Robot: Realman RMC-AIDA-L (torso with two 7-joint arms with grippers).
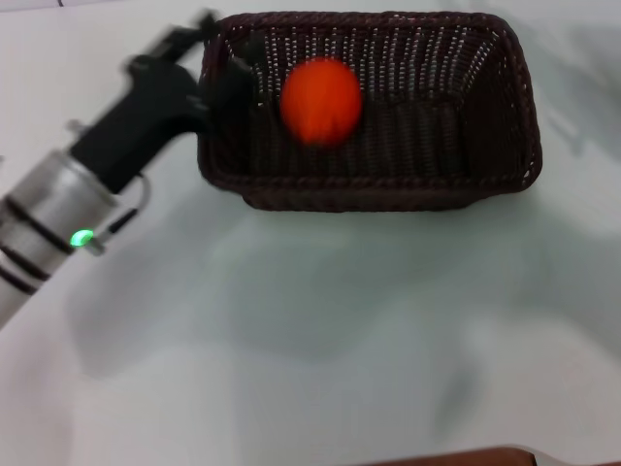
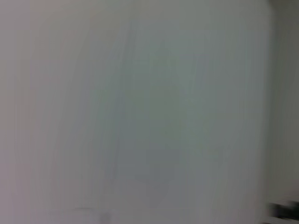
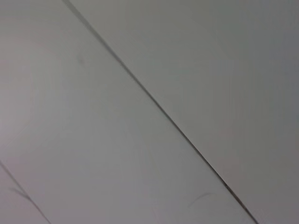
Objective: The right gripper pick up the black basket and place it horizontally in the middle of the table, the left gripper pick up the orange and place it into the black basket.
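Note:
The black basket (image 1: 369, 180) lies lengthwise at the far middle of the white table (image 1: 320, 340). The orange (image 1: 321, 100) is inside it, towards its left half, and looks blurred. My left gripper (image 1: 229, 47), all black, is over the basket's left rim, just left of the orange and apart from it. Its fingers are spread and hold nothing. The left wrist view shows blurred pale surface and a black bit at the lower right edge. The right gripper is out of view, and the right wrist view shows only a pale surface crossed by a dark line (image 3: 154, 100).
My left arm (image 1: 68, 209), silver with a green light, reaches in from the left edge. A brown edge (image 1: 456, 458) shows at the bottom of the head view.

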